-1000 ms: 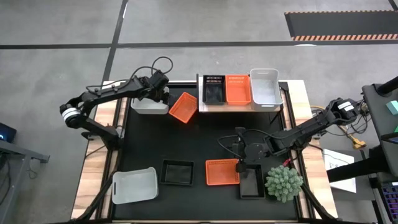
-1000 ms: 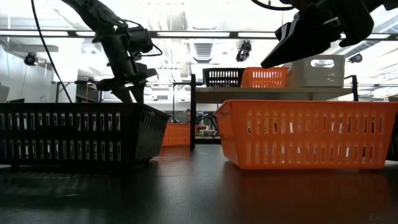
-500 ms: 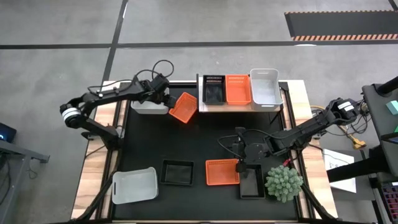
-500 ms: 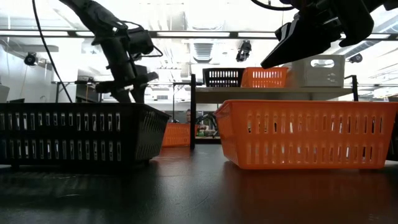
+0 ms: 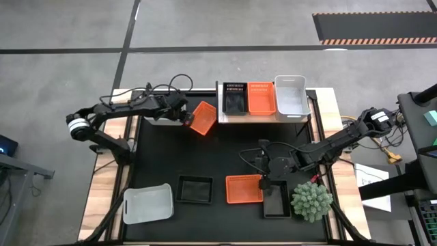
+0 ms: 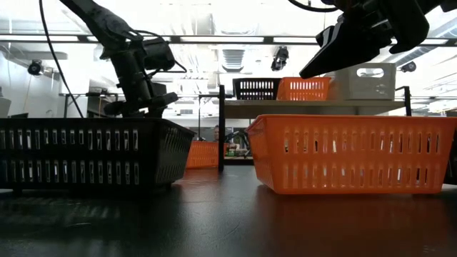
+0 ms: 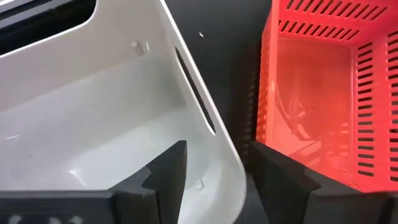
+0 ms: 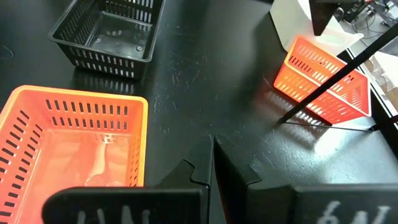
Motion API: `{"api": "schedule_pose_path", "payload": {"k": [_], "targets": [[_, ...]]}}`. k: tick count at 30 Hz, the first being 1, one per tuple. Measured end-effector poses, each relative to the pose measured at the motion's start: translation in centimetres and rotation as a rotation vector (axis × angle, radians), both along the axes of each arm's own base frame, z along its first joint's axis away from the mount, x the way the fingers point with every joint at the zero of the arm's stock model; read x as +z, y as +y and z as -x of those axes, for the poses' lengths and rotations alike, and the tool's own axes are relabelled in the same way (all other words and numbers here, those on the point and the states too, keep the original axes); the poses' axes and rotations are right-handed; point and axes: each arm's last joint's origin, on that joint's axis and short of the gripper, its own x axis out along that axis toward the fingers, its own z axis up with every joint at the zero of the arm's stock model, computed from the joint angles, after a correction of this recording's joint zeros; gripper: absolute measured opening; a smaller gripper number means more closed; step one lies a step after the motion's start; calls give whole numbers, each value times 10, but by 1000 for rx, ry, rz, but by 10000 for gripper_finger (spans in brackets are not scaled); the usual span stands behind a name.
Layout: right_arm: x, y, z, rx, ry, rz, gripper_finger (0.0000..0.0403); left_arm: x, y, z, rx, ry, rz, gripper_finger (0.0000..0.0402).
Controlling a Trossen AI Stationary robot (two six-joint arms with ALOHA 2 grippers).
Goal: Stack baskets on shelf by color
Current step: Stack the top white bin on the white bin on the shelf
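From above, the light-wood board shelf (image 5: 263, 117) at the far edge of the black tabletop mat (image 5: 225, 154) carries a black slotted plastic basket (image 5: 234, 98), a red-orange slotted basket (image 5: 261, 98) and a larger white plastic bin (image 5: 290, 95) side by side. Still loose on the mat are a white bin (image 5: 161, 120) and a tilted red-orange basket (image 5: 202, 117) near the shelf, and at the near side a white bin (image 5: 147, 203), a black basket (image 5: 195, 189), a red-orange basket (image 5: 244, 189) and a black basket (image 5: 277, 202) beside a green spiky plant (image 5: 312, 201). I judge the task roughly a third done.

At table height, the near black basket (image 6: 89, 153) and red-orange basket (image 6: 346, 153) fill the foreground.

The left wrist camera shows the left gripper (image 7: 214, 177) with its fingers spread wide, straddling the white bin's (image 7: 93, 118) rim, the red-orange basket (image 7: 323, 93) just beside.

The right wrist camera shows the right gripper (image 8: 212, 167) with fingers pressed together, empty, above the mat near the red-orange basket (image 8: 71, 140).
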Motion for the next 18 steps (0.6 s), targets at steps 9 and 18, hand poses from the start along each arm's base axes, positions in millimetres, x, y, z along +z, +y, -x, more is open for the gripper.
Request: {"api": "schedule_pose_path", "payload": {"k": [9,18], "targets": [[0,0,0,-15,-4,-22,9,-1,-4,1,-7,33,6,47],[0,0,0,-15,-3,-40,9,9,-15,16,-13,130,52,3]]}}
